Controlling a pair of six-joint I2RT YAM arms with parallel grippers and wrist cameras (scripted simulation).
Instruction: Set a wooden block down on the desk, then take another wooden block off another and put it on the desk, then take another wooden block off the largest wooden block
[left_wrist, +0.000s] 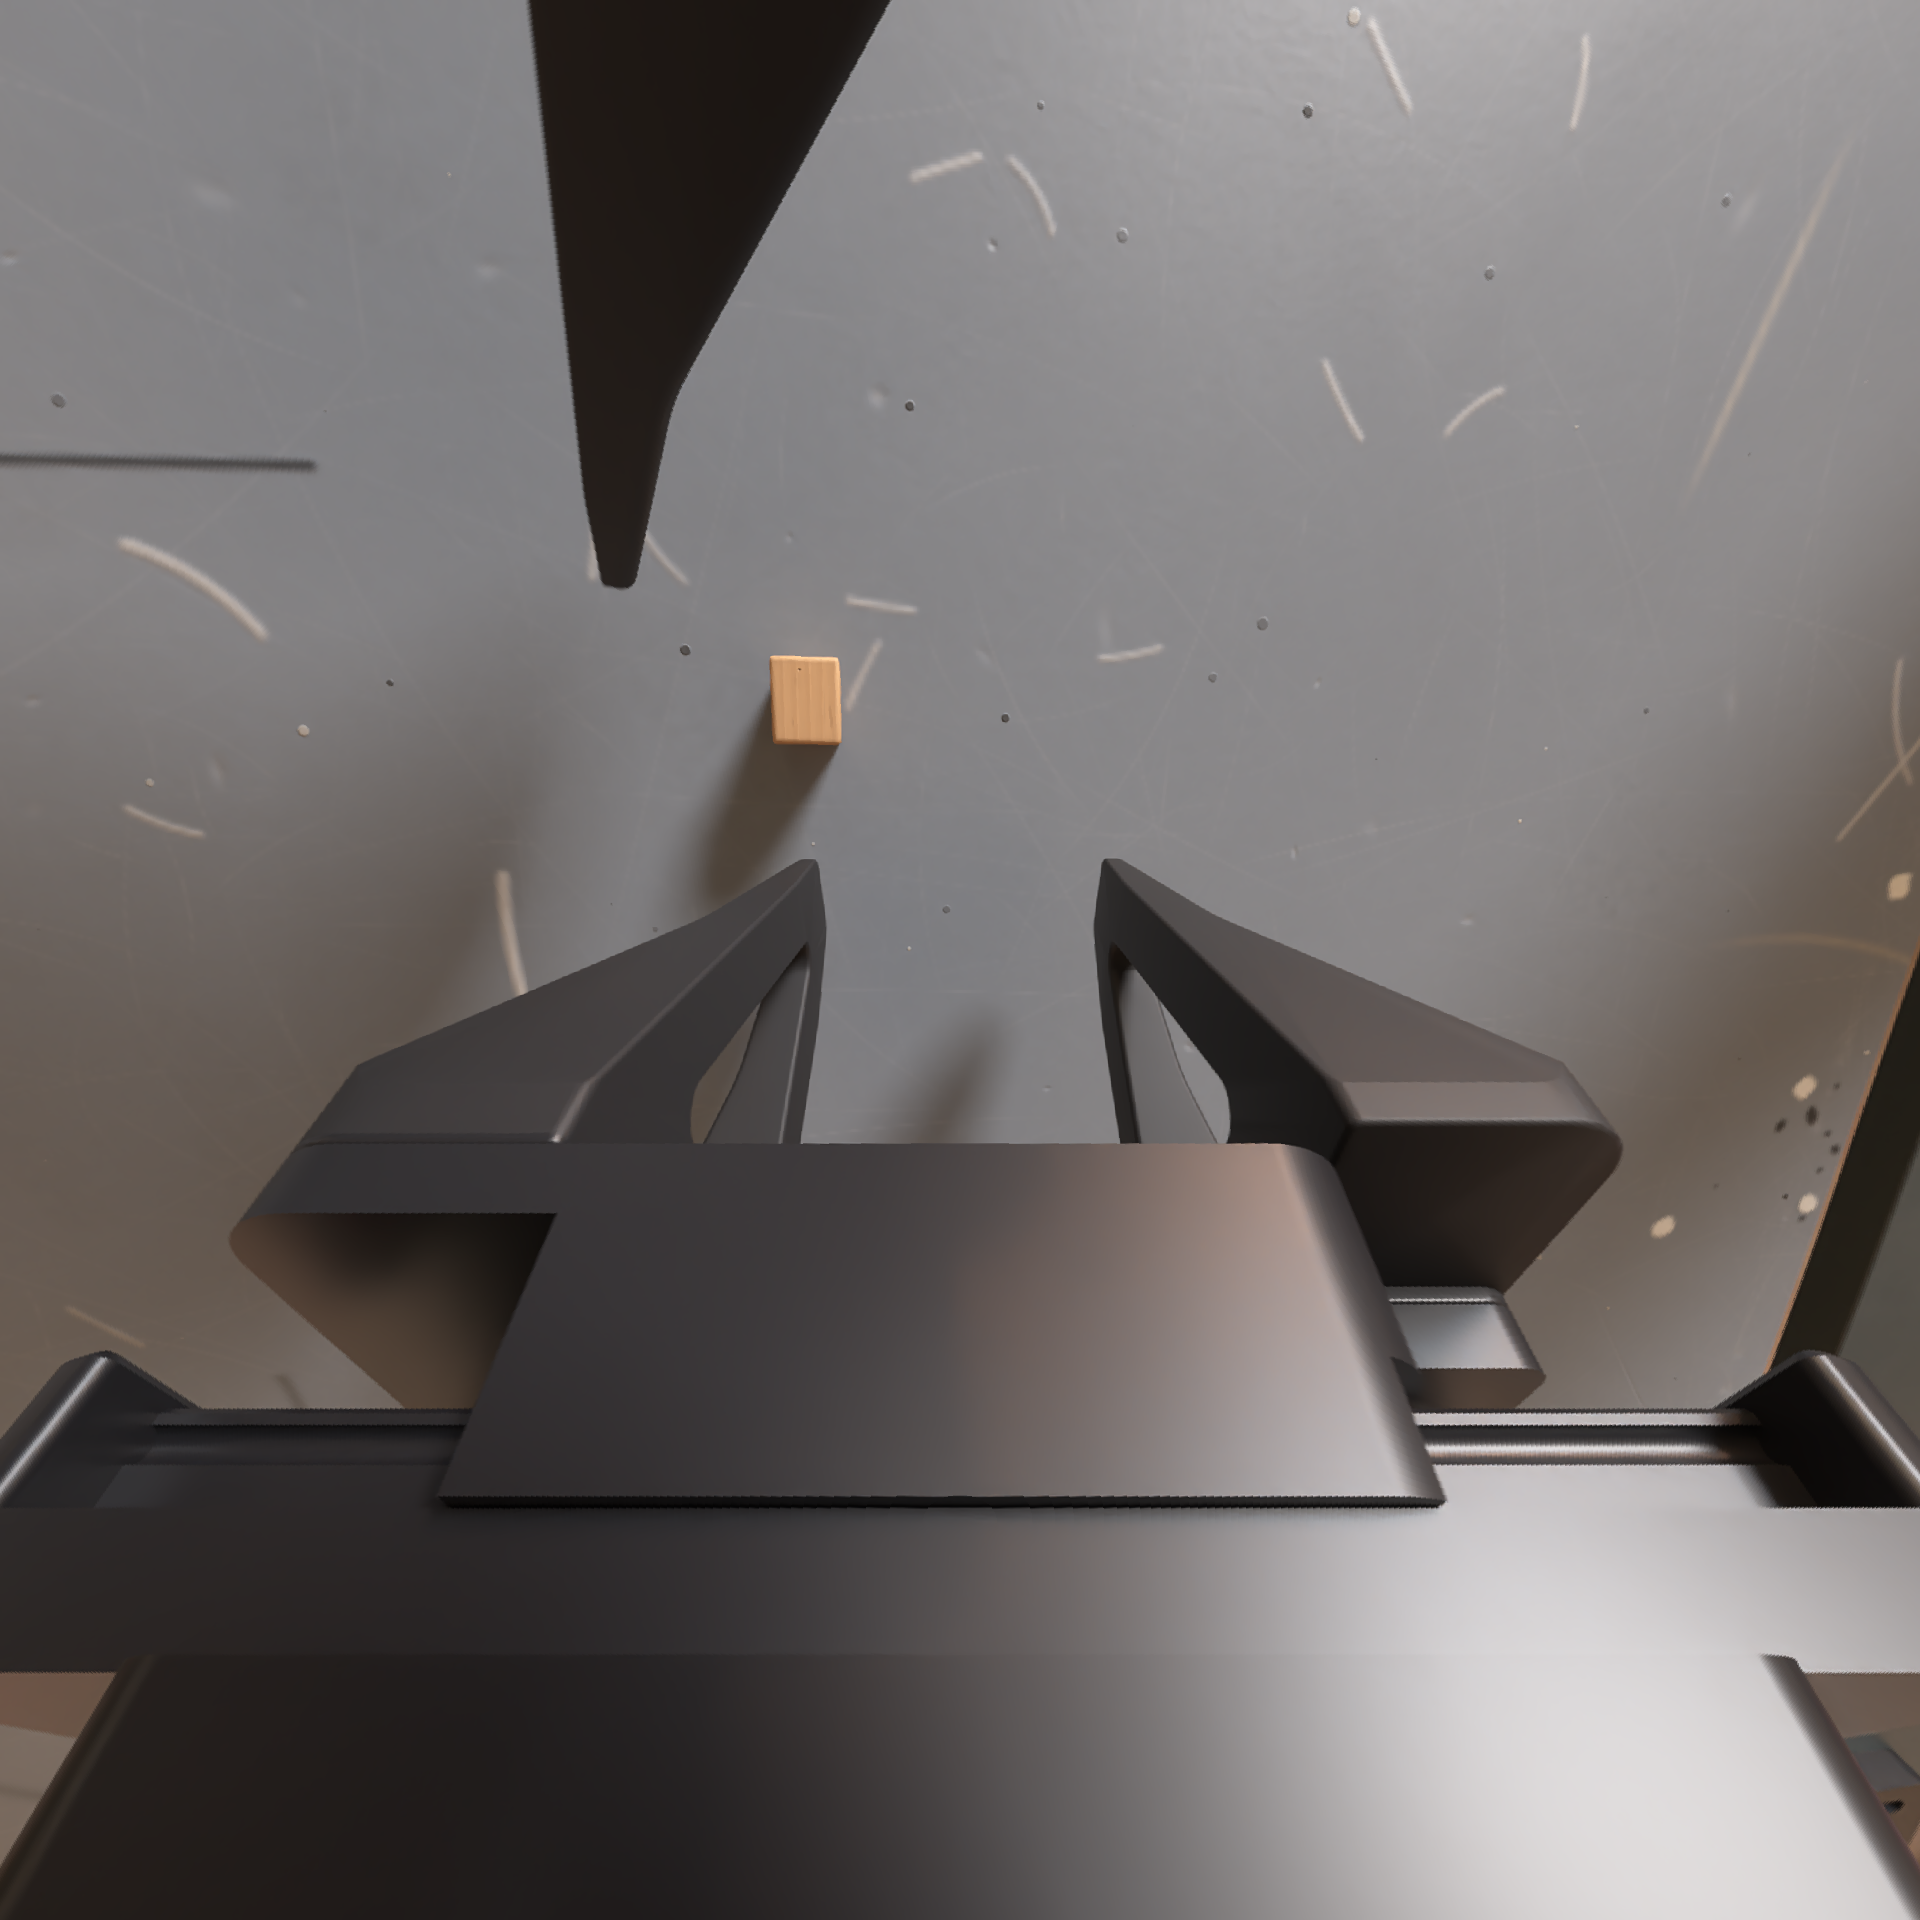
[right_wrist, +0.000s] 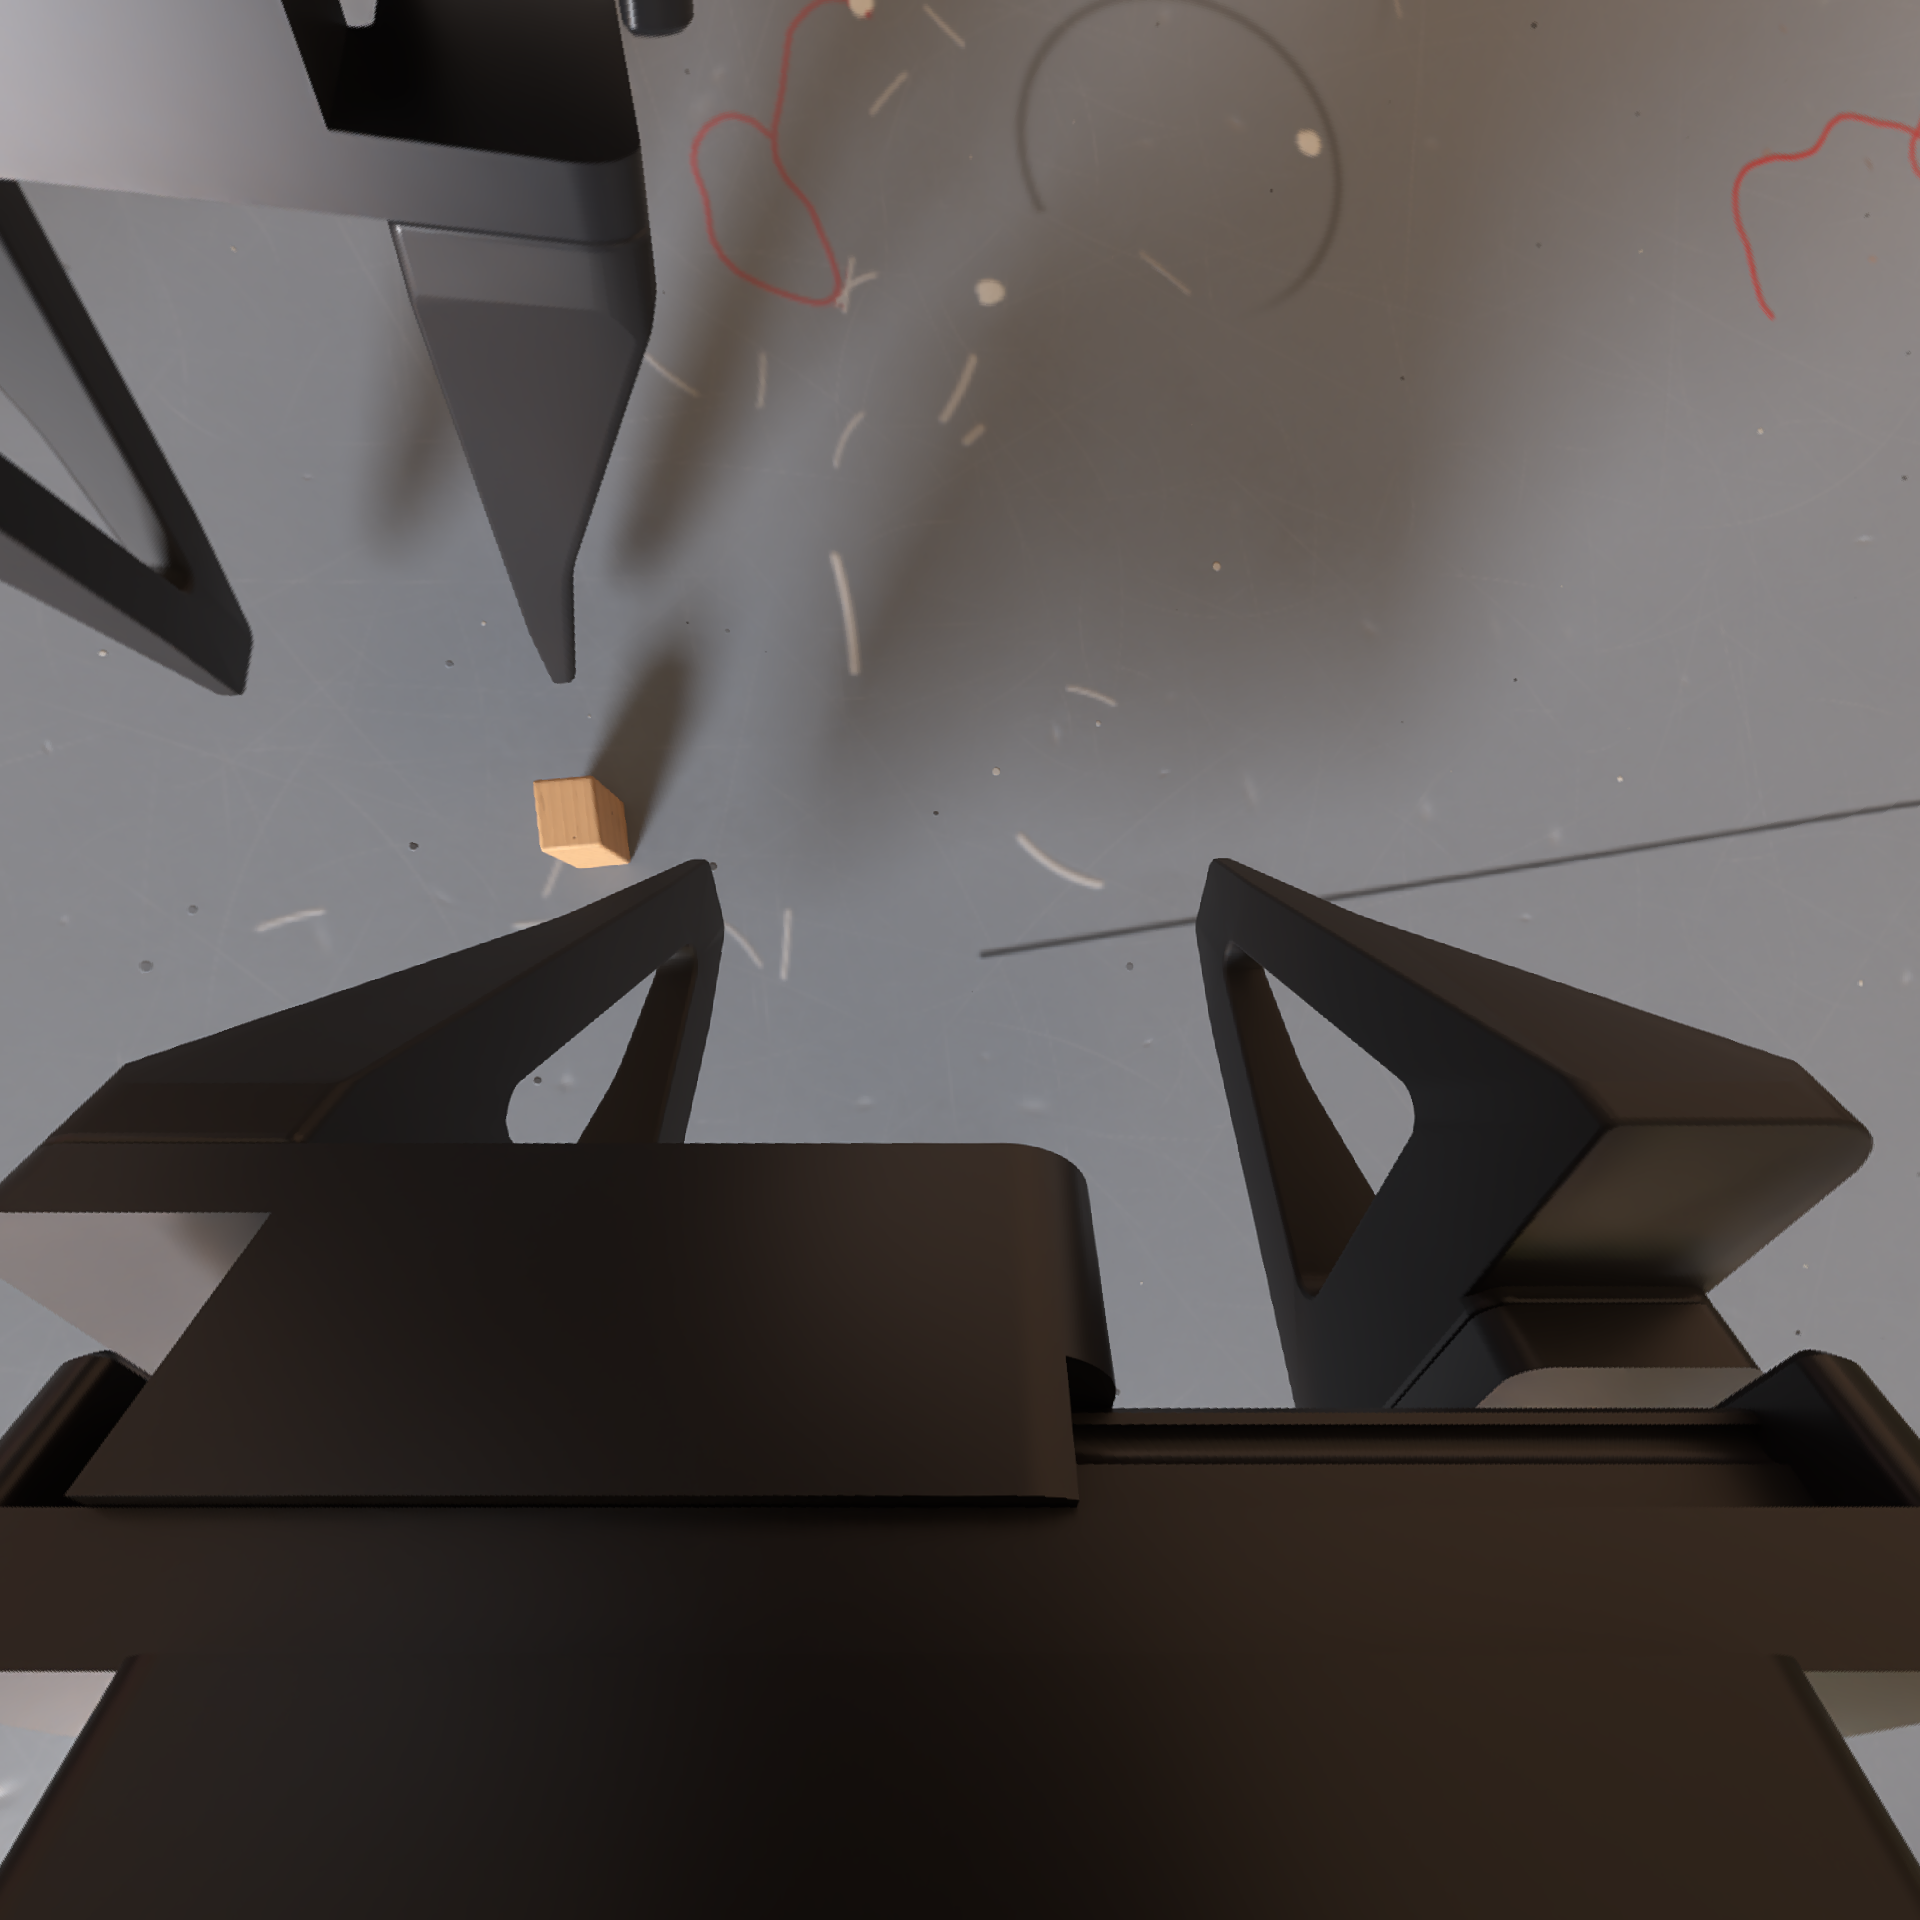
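One small wooden block (left_wrist: 804, 700) lies alone on the grey desk (left_wrist: 1351, 623), ahead of my left gripper (left_wrist: 961, 878) and a little left of its fingers. The left gripper is open and empty, high above the desk. The same block shows in the right wrist view (right_wrist: 582, 821), just past the left fingertip of my right gripper (right_wrist: 961, 878), which is open and empty and also high up. No other wooden block is in view.
A finger of the other gripper (left_wrist: 634, 312) hangs into the top of the left wrist view. The other gripper's fingers (right_wrist: 540, 447) reach in at the upper left of the right wrist view. A dark line (right_wrist: 1455, 873), red scribbles (right_wrist: 769, 208) and scratches mark the desk.
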